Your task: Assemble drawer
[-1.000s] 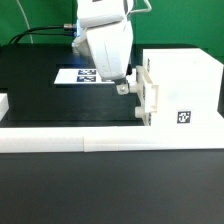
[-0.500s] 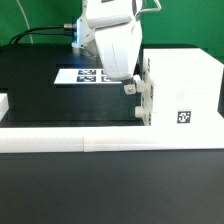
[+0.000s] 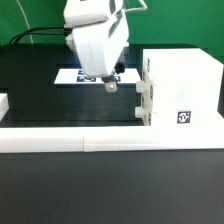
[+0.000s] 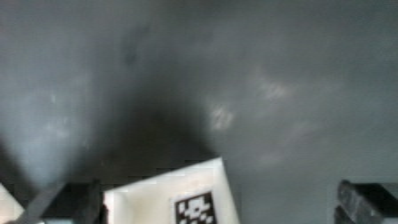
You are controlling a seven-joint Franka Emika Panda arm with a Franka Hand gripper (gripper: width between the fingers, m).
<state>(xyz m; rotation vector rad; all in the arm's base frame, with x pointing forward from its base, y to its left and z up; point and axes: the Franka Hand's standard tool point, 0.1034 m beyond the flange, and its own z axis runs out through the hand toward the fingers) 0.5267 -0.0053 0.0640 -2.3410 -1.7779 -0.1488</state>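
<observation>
The white drawer case (image 3: 182, 92) stands at the exterior view's right, with a tag on its front. Two knobbed trays (image 3: 146, 96) sit in its left face, one above the other. My gripper (image 3: 110, 84) hangs to the left of the case, apart from the trays, above the edge of the marker board. In the wrist view the two fingers (image 4: 64, 202) stand wide apart, so the gripper (image 4: 214, 208) is open and holds nothing. A white tagged corner (image 4: 175, 198) shows between them over the black table; I cannot tell which piece it is.
The marker board (image 3: 78, 75) lies flat on the black table behind the gripper. A long low white border rail (image 3: 90, 141) runs along the front. A small white block (image 3: 3, 103) sits at the exterior view's left edge.
The gripper has drawn back from the tray fronts toward the exterior view's left. The case has not moved, but the upper tray has been pushed in.
</observation>
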